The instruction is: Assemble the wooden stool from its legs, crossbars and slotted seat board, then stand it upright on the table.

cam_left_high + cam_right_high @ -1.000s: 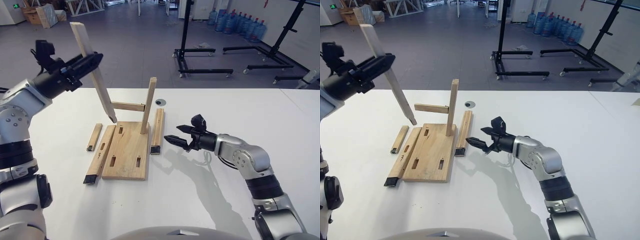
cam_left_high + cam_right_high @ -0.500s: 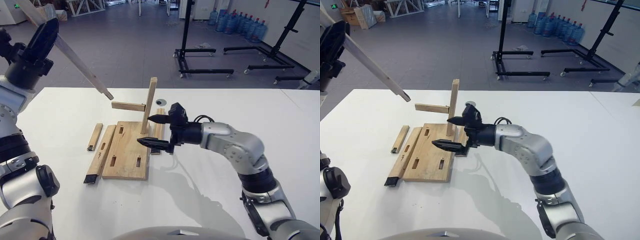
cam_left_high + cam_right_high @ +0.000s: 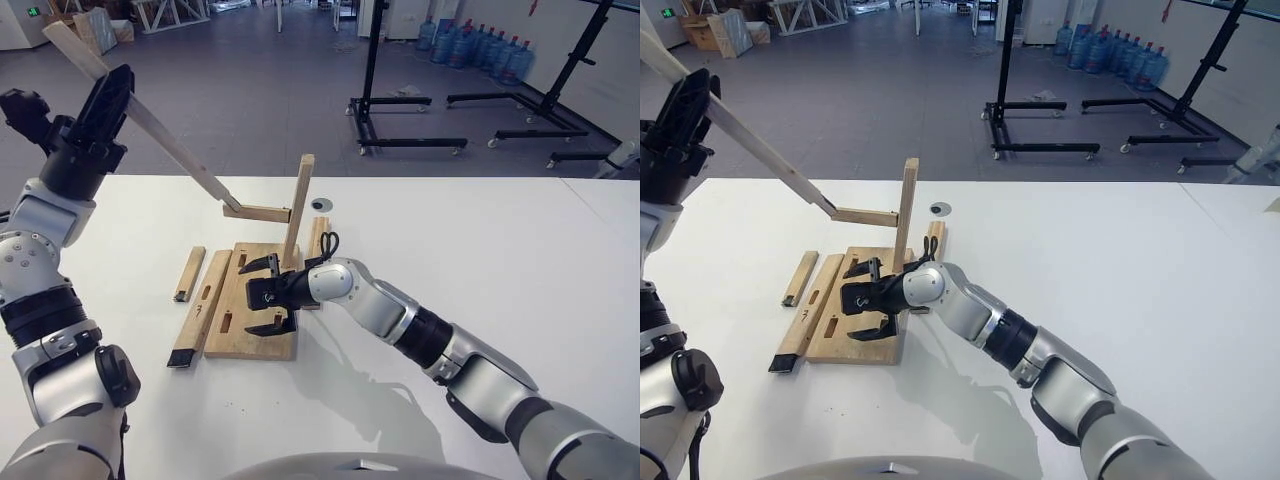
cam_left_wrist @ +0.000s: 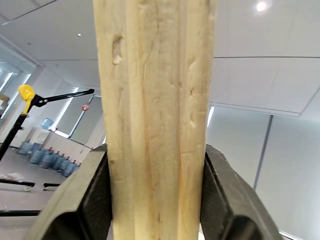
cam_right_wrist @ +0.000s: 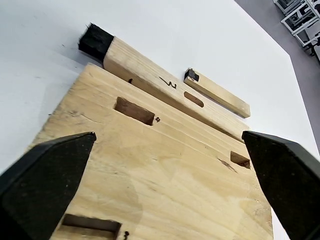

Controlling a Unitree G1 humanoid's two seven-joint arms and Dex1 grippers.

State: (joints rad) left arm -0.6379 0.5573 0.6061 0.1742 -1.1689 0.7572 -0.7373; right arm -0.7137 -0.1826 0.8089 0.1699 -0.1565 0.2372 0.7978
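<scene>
Left gripper (image 3: 108, 95): raised above the table's left edge, clenched on a long wooden leg (image 3: 170, 140); the wrist view shows a finger pressed to each side of the wood.
Held leg: slants down toward the middle of the table (image 3: 480, 250), and its lower tip meets the free end of the fitted crossbar (image 3: 258, 212).
Right gripper (image 3: 268, 296): low over the seat board, fingers spread wide, grasping nothing.
Seat board (image 3: 235, 335): lies flat in the table's left half, slots facing up.
Upright leg (image 3: 298, 205): stands in a slot at the board's far right corner, with the crossbar jutting from it toward the table's left edge.
Loose leg (image 3: 200, 310): flat along the board's left side, black-capped end toward the table's near edge.
Short crossbar (image 3: 189, 272): flat just left of that leg.
Second loose leg (image 3: 318, 232): flat beside the board's right side, partly hidden by the right arm.
</scene>
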